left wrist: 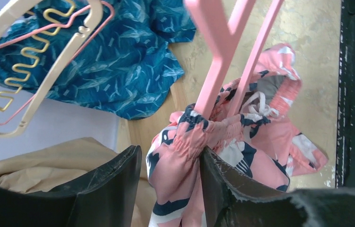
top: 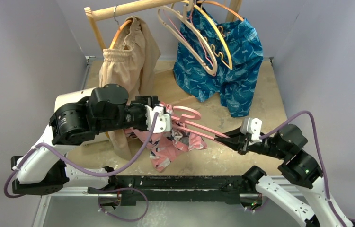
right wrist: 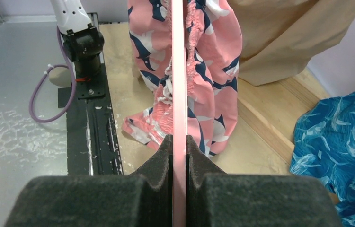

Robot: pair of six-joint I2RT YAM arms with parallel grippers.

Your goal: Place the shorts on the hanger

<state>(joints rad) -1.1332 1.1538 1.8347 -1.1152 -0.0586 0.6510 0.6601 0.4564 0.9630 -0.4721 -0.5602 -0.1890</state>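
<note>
Top view: wooden rod (top: pixel 133 8) runs across 12 o'clock. Beige shorts (top: pixel 133 56) hang from it at 11 on an orange hanger (top: pixel 119 29). Blue patterned shorts (top: pixel 235 66) hang at 1, with a beige hanger (left wrist: pixel 52 80) and a yellow hanger (top: pixel 226 49) in front of them. Wooden tabletop (top: pixel 261 94) underneath. Black rail (top: pixel 180 182) along 6 o'clock. Grey walls at 9 and 3.

Inspection of all three views finds no legible text, label, brand mark, number or sign on any surface.
</note>
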